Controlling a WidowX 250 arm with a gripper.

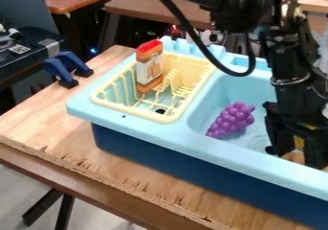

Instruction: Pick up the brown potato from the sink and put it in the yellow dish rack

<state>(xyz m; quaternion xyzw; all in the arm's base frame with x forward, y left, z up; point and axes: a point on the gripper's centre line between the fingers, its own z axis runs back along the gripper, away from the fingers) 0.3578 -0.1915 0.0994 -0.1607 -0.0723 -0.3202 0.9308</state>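
The light wooden tabletop with a rough edge [150,183] is closest. My black two-finger gripper [297,150] is open wide in the pale blue plastic sink [221,155], with a small yellow-and-tan thing [295,156] between its fingers. I think I'm lining up a grab; squeezing next needs both sides even. Purple plastic grapes [232,120] lie beside my gripper.

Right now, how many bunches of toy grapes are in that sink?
1: the purple toy grapes lie in the light-blue basin, beside the gripper, which may hide others.
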